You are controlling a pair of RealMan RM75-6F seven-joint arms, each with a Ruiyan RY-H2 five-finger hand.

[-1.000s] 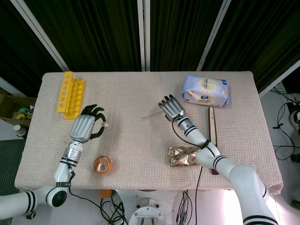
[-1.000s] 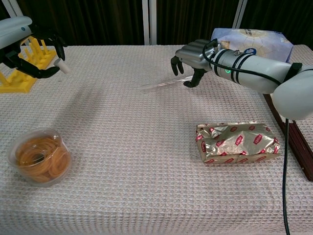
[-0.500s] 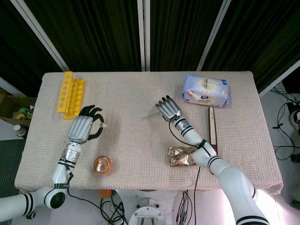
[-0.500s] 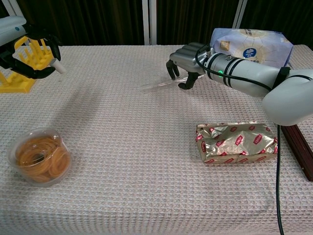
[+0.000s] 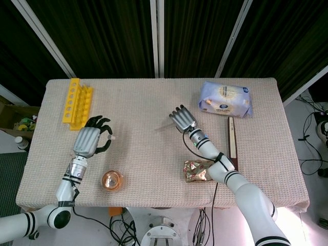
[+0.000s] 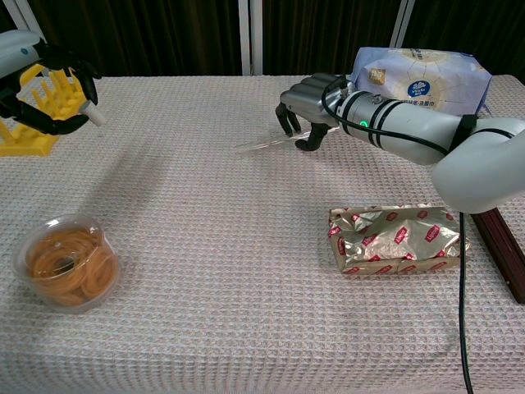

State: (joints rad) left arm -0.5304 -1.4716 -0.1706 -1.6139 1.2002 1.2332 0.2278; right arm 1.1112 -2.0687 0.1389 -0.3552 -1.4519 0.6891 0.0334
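Note:
My left hand (image 5: 91, 139) (image 6: 39, 89) hovers above the table just right of the yellow tube rack (image 5: 77, 99) (image 6: 41, 103). It grips a small white stopper, which pokes out to the right. A clear test tube (image 6: 261, 144) (image 5: 165, 126) lies flat on the cloth mid-table. My right hand (image 5: 183, 119) (image 6: 308, 103) hangs over that tube's right end, fingers curled downward with the thumb on the near side. The tube still lies on the cloth and the hand holds nothing.
A clear tub of orange rings (image 6: 64, 261) (image 5: 113, 180) stands near the front left. A gold and red foil packet (image 6: 397, 238) (image 5: 200, 170) lies front right. A blue-white soft pack (image 6: 422, 74) (image 5: 226, 99) sits back right, beside a dark wooden bar (image 5: 231, 143) (image 6: 500, 250).
My right hand has slid left and lowered over the clear tube's end; the tube itself has not moved. My left hand drifted slightly left toward the yellow rack, still holding its white stopper.

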